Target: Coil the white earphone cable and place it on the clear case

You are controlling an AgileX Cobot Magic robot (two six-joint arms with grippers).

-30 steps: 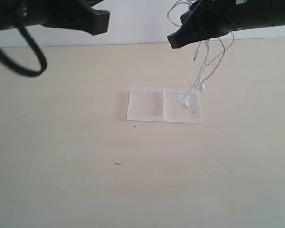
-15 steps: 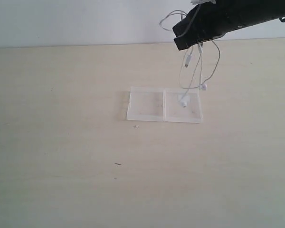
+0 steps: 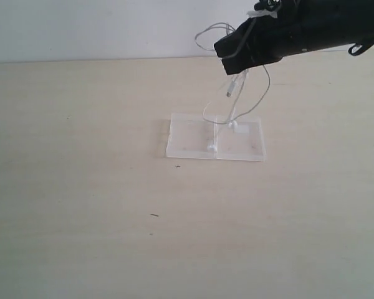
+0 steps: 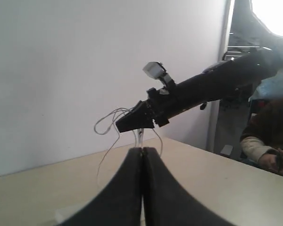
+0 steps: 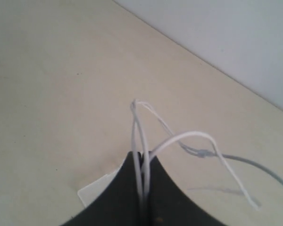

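— Exterior view first, from the front: what lies nearest us?

— The bare, pale table, with a few small dark specks. Behind that, near the middle, we see the clear case lying open and flat, its two halves side by side.

— And the white earphone cable?

— It hangs in loose loops from the right gripper, which is raised above the table, just behind the case as we look. One earbud is down at the case's front edge, near the seam between the halves. The other earbud is over the right half, towards the back. We cannot tell whether either truly touches the plastic.

— How is that claw?

— Clenched on the cable. In the right wrist view we see its dark fingers pressed together with two strands rising from between them, and another loop arching away to one side. A corner of the case shows on the table beside the fingers.

— And the left gripper?

— We do not see it in the exterior view. In the left wrist view its two fingers are squeezed tight together, with nothing between them that we can make out. Beyond them we see the right arm reaching in, cable loops dangling from its tip, and the white wall behind.
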